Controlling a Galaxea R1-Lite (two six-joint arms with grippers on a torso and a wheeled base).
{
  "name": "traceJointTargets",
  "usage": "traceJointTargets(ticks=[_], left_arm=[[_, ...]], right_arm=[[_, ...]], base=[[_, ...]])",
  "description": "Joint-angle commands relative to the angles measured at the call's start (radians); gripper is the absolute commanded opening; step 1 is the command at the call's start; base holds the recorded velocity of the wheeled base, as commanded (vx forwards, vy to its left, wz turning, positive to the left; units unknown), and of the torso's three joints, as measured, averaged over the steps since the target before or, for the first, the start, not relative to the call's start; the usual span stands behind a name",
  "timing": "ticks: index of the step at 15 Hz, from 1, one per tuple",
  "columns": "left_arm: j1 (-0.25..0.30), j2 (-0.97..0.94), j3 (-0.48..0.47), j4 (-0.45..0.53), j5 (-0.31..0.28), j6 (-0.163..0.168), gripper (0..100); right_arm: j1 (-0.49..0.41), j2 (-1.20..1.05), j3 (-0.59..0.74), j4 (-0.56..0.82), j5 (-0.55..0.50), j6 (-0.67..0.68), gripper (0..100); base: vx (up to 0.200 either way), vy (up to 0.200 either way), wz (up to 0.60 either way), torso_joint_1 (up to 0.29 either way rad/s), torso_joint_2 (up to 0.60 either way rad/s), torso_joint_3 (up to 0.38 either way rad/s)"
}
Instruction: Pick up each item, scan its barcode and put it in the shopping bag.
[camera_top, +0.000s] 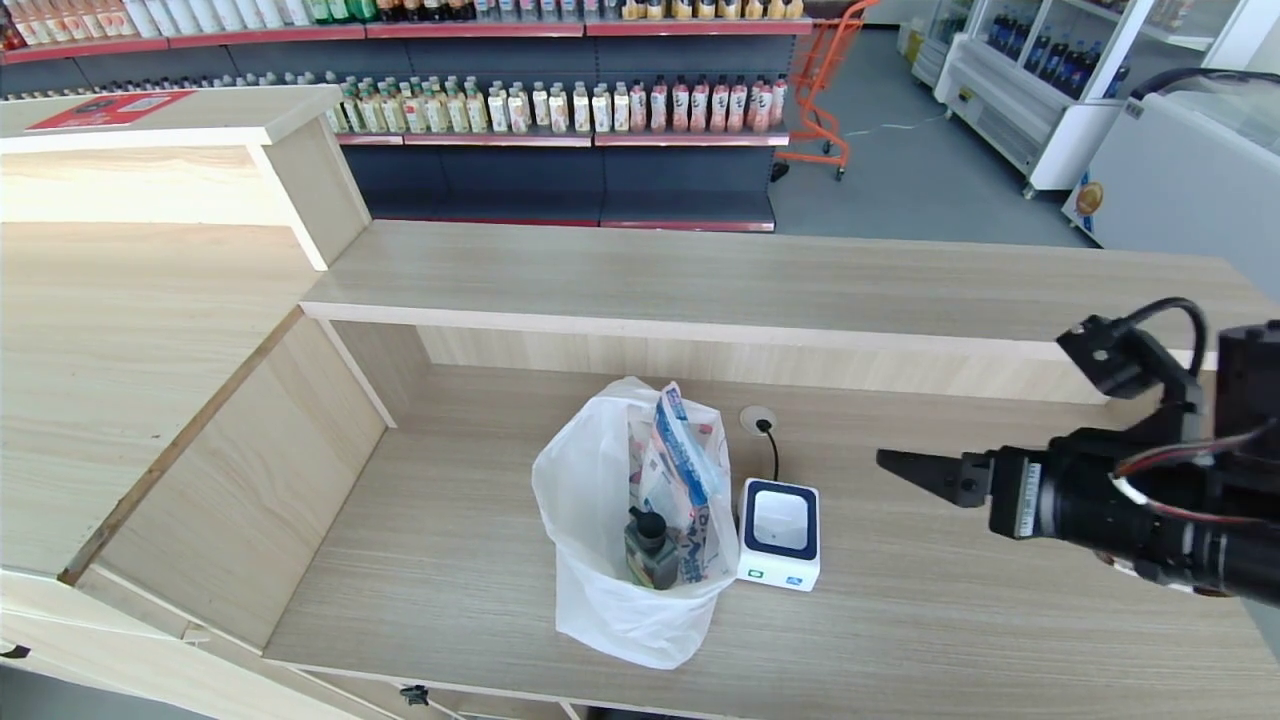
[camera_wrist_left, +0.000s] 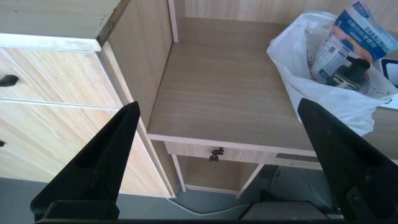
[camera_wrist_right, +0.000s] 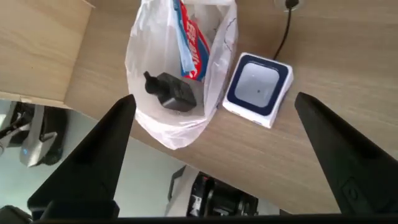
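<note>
A white plastic shopping bag (camera_top: 600, 540) stands open on the lower wooden counter (camera_top: 950, 620). Inside it are a dark pump bottle (camera_top: 650, 552) and a blue, red and white pouch (camera_top: 682, 465). Touching the bag's right side is a white barcode scanner (camera_top: 780, 520) with a dark-rimmed window. My right gripper (camera_top: 900, 462) hovers open above the counter, to the right of the scanner, with nothing in it; in its wrist view the bag (camera_wrist_right: 171, 127) and scanner (camera_wrist_right: 258, 88) lie below the right gripper (camera_wrist_right: 216, 102). My left gripper (camera_wrist_left: 219, 106) is open and empty, off the counter's near left edge, with the bag (camera_wrist_left: 323, 93) beyond it.
A raised ledge (camera_top: 760, 280) runs behind the lower counter and a side panel (camera_top: 290, 450) walls its left. The scanner's cable (camera_top: 772, 450) runs to a grommet (camera_top: 757, 418). Drawers (camera_wrist_left: 50, 124) sit below on the left. Store shelves (camera_top: 560, 110) stand beyond.
</note>
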Motion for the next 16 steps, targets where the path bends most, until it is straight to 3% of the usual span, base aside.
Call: traceJointTargets(ticks=[1, 4, 5, 6, 13, 14, 16], left_arm=[[0.0, 0.0, 0.0, 0.0, 0.0, 0.0, 100], [0.0, 0.0, 0.0, 0.0, 0.0, 0.0, 100], [0.001, 0.0, 0.0, 0.0, 0.0, 0.0, 100], [0.0, 0.0, 0.0, 0.0, 0.0, 0.0, 100], [0.0, 0.0, 0.0, 0.0, 0.002, 0.0, 100], [0.0, 0.0, 0.0, 0.0, 0.0, 0.0, 100], [0.0, 0.0, 0.0, 0.0, 0.0, 0.0, 100]], right_arm=[[-0.247, -0.78, 0.401, 0.269, -0.102, -0.121, 100], [-0.354, -1.093, 0.564, 0.292, -0.142, -0.155, 100], [-0.394, -1.189, 0.588, 0.34, -0.15, -0.177, 100], [-0.42, -1.281, 0.57, 0.478, -0.164, -0.172, 100], [-0.393, -1.315, 0.576, 0.452, -0.164, -0.196, 100], [-0.393, -1.315, 0.576, 0.452, -0.162, -0.203, 0], [-0.393, -1.315, 0.576, 0.453, -0.164, -0.19, 0]], base=[[0.0, 0.0, 0.0, 0.0, 0.0, 0.0], [0.0, 0.0, 0.0, 0.0, 0.0, 0.0], [0.0, 0.0, 0.0, 0.0, 0.0, 0.0], [0.0, 0.0, 0.0, 0.0, 0.0, 0.0], [0.0, 0.0, 0.0, 0.0, 0.0, 0.0], [0.0, 0.0, 0.0, 0.0, 0.0, 0.0], [0.0, 0.0, 0.0, 0.0, 0.0, 0.0]])
